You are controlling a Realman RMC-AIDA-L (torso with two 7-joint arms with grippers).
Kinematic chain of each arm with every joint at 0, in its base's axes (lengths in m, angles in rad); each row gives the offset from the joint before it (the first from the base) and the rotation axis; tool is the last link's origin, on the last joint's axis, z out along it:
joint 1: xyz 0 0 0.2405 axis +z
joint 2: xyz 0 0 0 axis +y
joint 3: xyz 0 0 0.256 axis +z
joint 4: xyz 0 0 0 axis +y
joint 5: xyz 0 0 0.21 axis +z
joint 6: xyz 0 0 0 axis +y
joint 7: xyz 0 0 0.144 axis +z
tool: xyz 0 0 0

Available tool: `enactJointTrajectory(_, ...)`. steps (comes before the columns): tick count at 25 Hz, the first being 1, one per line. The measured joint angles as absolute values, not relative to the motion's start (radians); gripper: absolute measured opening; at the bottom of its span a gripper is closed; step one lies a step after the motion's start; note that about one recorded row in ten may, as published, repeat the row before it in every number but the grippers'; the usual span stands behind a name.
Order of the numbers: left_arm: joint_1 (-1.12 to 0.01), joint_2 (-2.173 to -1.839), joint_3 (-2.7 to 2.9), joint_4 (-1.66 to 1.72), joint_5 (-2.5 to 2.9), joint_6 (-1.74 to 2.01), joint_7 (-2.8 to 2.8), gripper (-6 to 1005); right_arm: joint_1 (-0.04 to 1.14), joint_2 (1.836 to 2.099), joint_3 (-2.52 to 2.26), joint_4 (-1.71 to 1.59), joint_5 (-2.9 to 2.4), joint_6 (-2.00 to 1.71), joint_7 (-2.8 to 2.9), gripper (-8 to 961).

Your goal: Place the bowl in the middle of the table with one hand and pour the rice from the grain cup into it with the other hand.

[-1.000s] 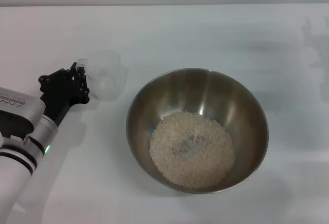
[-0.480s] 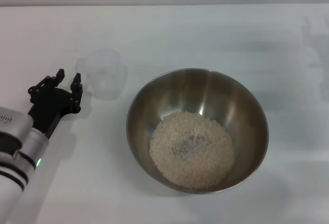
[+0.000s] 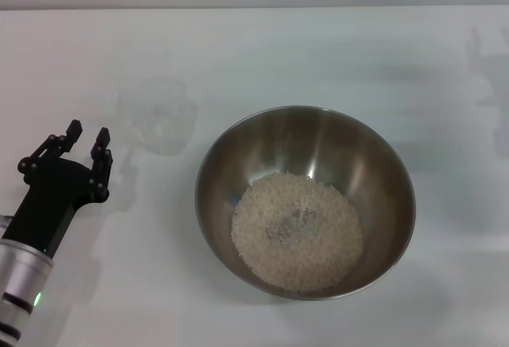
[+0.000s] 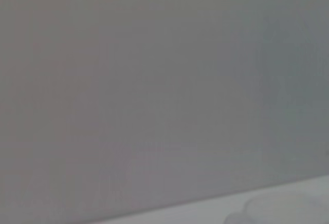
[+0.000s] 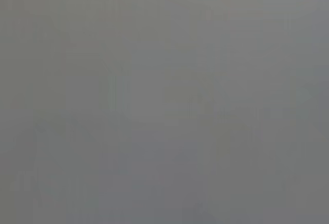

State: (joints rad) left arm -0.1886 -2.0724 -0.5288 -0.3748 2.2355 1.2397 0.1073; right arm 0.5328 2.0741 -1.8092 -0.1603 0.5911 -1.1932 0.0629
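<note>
Resting at centre frame on the table (image 3: 334,52): bowl (image 3: 231,156) holding rice (image 3: 297,231).
Lower left, left gripper (image 3: 86,134) spread, apart from upright grain cup (image 3: 157,115); no readable writing.

The table (image 3: 334,52) was plain white. The mixing bowl (image 3: 374,164) was brushed silver steel with a shiny inside, holding pale off-white rice (image 3: 296,231). The grain cup (image 3: 157,115) was frosted, clear plastic. The left gripper (image 3: 87,140) was black, its wrist silver with a green light.
</note>
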Motion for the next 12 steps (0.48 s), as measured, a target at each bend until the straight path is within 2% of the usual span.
enactJointTrajectory(12,-0.175,-2.072,-0.503,-0.360,2.235,1.362,0.009,492,0.533,2.077,-1.817,-0.166,0.587,-1.157,0.086,492)
